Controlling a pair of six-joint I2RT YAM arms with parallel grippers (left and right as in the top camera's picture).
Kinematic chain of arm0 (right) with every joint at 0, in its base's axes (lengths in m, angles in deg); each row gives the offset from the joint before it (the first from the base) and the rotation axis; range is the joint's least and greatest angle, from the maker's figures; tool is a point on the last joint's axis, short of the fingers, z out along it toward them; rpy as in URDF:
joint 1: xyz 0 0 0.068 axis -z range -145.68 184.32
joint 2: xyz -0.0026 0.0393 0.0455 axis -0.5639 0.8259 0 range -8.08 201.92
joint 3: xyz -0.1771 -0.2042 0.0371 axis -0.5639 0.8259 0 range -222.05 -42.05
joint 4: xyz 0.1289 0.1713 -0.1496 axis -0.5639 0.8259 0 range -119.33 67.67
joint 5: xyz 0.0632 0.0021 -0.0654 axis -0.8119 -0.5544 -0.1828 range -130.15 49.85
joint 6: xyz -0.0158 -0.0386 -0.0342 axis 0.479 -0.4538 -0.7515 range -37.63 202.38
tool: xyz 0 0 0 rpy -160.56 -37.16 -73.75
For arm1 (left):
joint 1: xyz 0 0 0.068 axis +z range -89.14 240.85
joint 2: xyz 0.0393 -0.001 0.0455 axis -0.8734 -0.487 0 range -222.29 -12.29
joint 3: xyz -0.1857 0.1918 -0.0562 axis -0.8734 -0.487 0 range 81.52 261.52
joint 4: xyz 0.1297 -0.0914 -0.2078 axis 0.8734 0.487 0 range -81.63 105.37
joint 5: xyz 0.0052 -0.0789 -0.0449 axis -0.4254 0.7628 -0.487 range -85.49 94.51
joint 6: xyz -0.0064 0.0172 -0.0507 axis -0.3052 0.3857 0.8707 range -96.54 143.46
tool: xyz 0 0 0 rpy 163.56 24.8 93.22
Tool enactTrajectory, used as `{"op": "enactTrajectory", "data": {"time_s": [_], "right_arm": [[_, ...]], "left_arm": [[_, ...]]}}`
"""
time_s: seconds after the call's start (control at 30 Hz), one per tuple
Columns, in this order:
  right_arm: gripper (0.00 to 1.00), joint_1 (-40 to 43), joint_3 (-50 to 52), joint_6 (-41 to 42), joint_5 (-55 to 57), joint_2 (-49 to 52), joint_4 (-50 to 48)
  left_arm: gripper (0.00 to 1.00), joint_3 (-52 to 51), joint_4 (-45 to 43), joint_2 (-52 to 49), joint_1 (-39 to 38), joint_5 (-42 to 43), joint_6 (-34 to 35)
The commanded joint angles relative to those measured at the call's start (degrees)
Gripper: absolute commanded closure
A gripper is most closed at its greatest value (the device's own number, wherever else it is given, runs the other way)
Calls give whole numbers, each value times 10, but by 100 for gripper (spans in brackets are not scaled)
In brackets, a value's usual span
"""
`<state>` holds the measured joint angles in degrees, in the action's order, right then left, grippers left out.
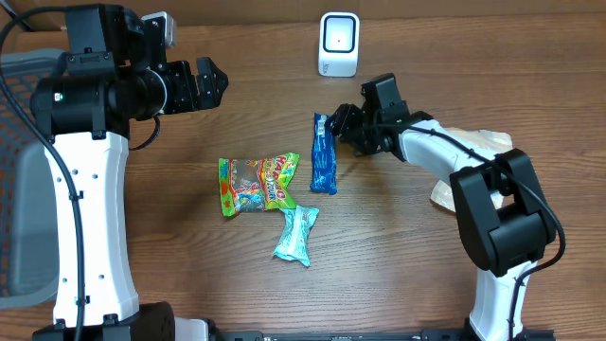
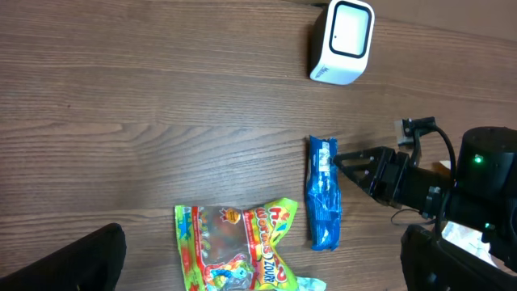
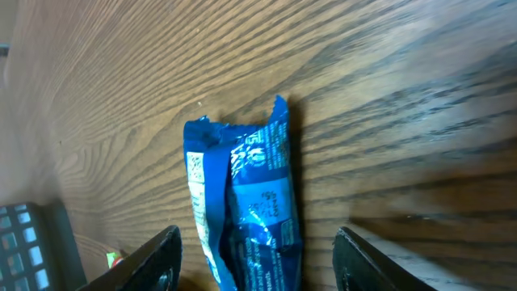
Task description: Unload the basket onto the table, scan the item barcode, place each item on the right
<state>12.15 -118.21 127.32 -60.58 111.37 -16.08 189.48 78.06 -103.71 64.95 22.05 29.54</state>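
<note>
A blue snack packet (image 1: 324, 156) lies flat on the wooden table, long axis running front to back. My right gripper (image 1: 339, 123) sits low at its far end. In the right wrist view its fingers (image 3: 153, 260) stand open on either side of the blue packet (image 3: 246, 202) with a gap on each side. The white barcode scanner (image 1: 338, 44) stands upright at the back edge. My left gripper (image 1: 206, 83) hovers open and empty at the upper left, well away from the packet. From the left wrist the blue packet (image 2: 323, 192) and the scanner (image 2: 343, 42) both show.
A green gummy-worm bag (image 1: 258, 185) lies left of the blue packet, with a teal wrapper (image 1: 296, 234) just in front of it. A beige crumpled bag (image 1: 478, 156) lies under my right arm. A grey basket (image 1: 19, 180) stands at the left edge.
</note>
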Motion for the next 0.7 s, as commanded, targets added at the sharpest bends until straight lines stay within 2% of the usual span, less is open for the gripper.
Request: {"op": "enactTrajectory", "data": {"time_s": [0.0, 0.1, 0.17, 0.27, 0.37, 0.43, 0.57, 0.67], "right_arm": [[39, -3, 0, -19, 4, 4, -4], [40, -3, 0, -15, 13, 13, -10], [44, -3, 0, -8, -6, 18, -1], [46, -3, 0, -7, -90, 18, 55], [45, -3, 0, -9, -97, 18, 125], [46, -3, 0, -7, -96, 19, 125], [61, -9, 0, 14, -79, 29, 102], [61, -19, 0, 17, -78, 44, 59]], "left_arm": [[0, -2, 0, -2, -4, -2, 8], [0, -2, 0, -2, -4, -2, 8], [0, -2, 0, -2, -4, -1, 8], [0, -2, 0, -2, -4, -2, 8], [0, -2, 0, -2, -4, -2, 8], [0, -2, 0, -2, -4, -2, 8], [0, -2, 0, -2, -4, -2, 8], [0, -2, 0, -2, -4, -2, 8]]}}
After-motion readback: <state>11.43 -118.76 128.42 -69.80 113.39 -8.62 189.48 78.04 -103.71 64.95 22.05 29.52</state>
